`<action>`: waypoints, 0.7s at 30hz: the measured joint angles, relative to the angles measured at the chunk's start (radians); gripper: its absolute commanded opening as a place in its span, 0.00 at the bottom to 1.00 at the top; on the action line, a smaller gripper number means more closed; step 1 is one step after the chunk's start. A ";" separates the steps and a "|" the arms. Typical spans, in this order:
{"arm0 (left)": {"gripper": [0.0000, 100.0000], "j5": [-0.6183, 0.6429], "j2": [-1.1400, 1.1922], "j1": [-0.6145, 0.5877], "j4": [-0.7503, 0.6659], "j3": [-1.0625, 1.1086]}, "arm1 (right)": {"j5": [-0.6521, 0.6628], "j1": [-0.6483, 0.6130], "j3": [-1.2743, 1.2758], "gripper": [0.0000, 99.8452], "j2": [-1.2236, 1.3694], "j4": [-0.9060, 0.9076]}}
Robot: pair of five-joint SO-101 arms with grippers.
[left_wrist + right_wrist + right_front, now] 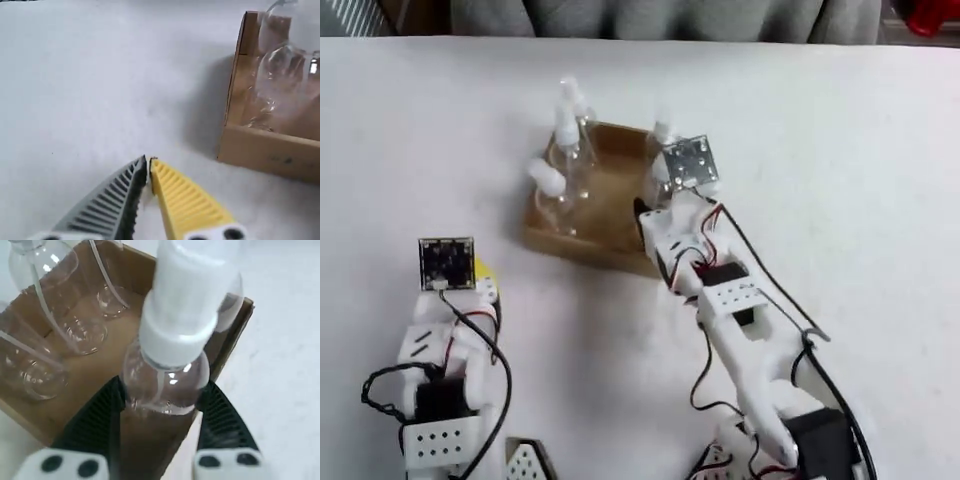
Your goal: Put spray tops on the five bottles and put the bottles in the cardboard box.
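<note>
Held bottle (167,382): a clear bottle standing upright in the right arm's grasp, at the corner of the cardboard box (570,243) nearest that arm.
Spray top (187,305): white and already seated on the held bottle's neck.
Right pincer (164,390): partly open, its two dark jaws pressed against the bottle's round body on either side.
Other bottles (568,160): they stand upright inside the box toward its far side, with white tops on. Clear plastic overlaps clear plastic, so the count is probably three or four.
Box position: it sits in the middle of the table (820,120), open side up, with a low brown wall all round.
Left pincer (148,161): the grey and yellow jaws are closed tip to tip on nothing. It hangs over bare table, beside the box and apart from it.
Step in hand: judged from the layout, this is the placing of the last topped bottle into the box.
Base contact: the right wrist view does not show whether the bottle's base rests on the box floor.
Next move: lower the bottle straight down into the free corner, clear of the wall and the neighbouring bottles. Then spread the jaws enough to release it without tipping it, and lift clear.
</note>
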 measured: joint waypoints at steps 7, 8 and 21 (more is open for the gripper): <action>0.02 0.000 0.000 0.000 0.000 0.000 | 0.002 0.000 -0.023 0.02 0.080 -0.068; 0.02 0.000 0.000 0.000 0.000 0.000 | 0.002 0.000 -0.026 0.02 0.091 -0.077; 0.02 -0.002 0.000 0.000 0.000 0.000 | 0.002 0.000 -0.040 0.02 0.117 -0.083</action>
